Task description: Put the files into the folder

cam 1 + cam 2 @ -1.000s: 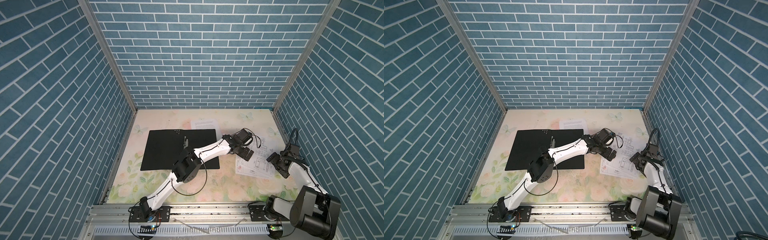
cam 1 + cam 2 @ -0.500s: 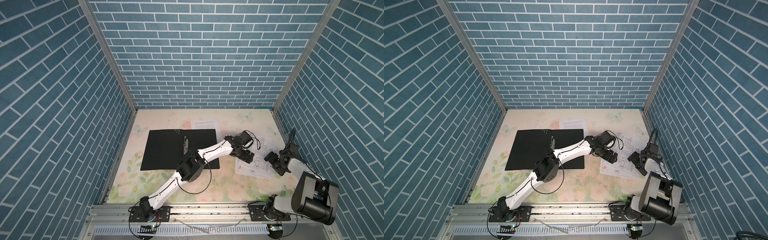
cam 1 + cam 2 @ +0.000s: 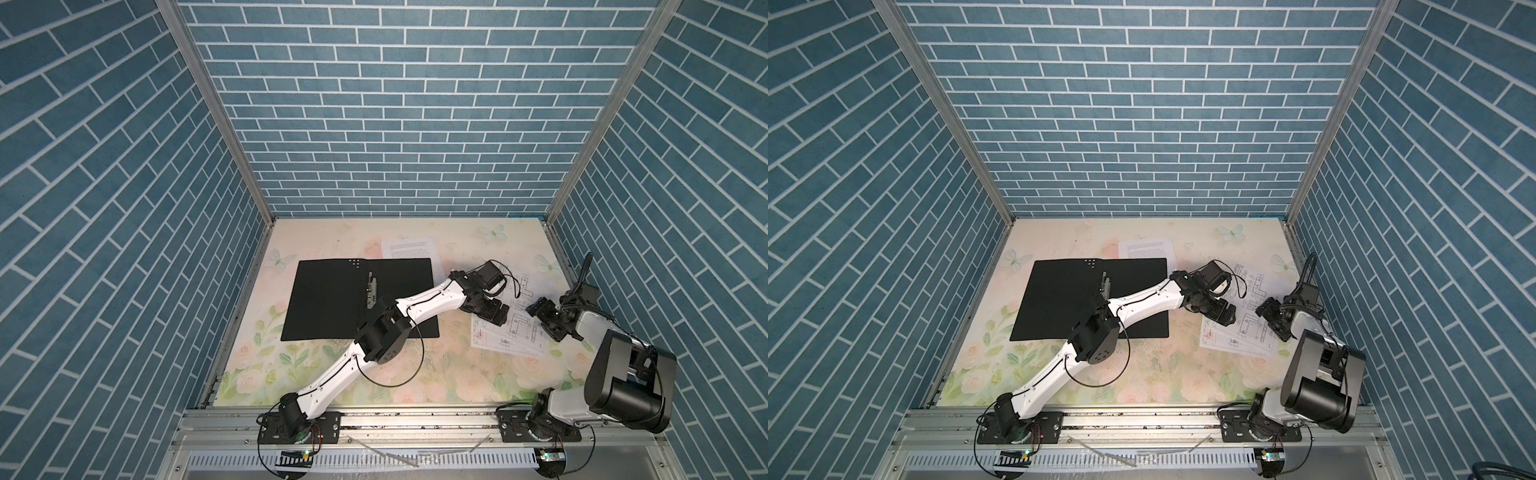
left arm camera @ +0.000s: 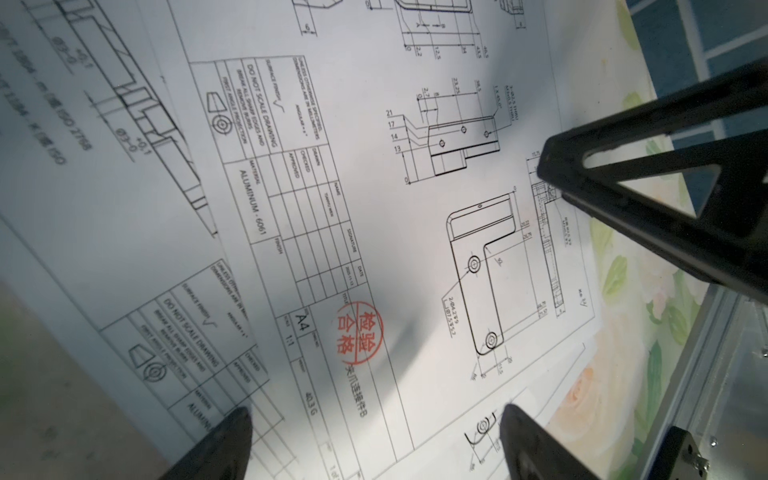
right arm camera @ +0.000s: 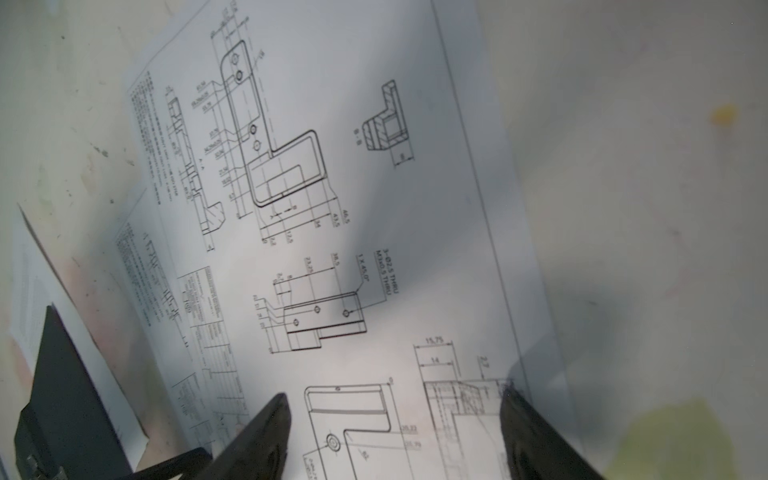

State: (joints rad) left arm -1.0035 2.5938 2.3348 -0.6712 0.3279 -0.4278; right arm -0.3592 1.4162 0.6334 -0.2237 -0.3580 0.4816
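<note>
The folder [image 3: 332, 307] [image 3: 1067, 303] lies open on the table, black inside up, with a metal clip [image 3: 371, 289] at its spine. A file of printed text [image 3: 409, 248] [image 3: 1146, 248] sticks out from under its far edge. Two overlapping files with line drawings [image 3: 507, 338] [image 3: 1237, 338] lie to the right. My left gripper [image 3: 492, 313] [image 4: 374, 419] is open, low over their left part, near a red stamp [image 4: 359, 332]. My right gripper [image 3: 540, 318] [image 5: 392, 405] is open, its fingertips [image 5: 513, 405] on the top drawing [image 5: 332, 187] by its right edge.
Blue brick walls close in the floral table [image 3: 415, 374] on three sides. A metal rail [image 3: 557, 257] runs along the table's right edge, close to the right arm. The left arm reaches across the folder's right half. The folder's corner [image 5: 62, 374] shows in the right wrist view.
My right gripper has shifted a little to the left onto the drawings' right edge and its jaws have narrowed slightly. The left gripper has hardly moved.
</note>
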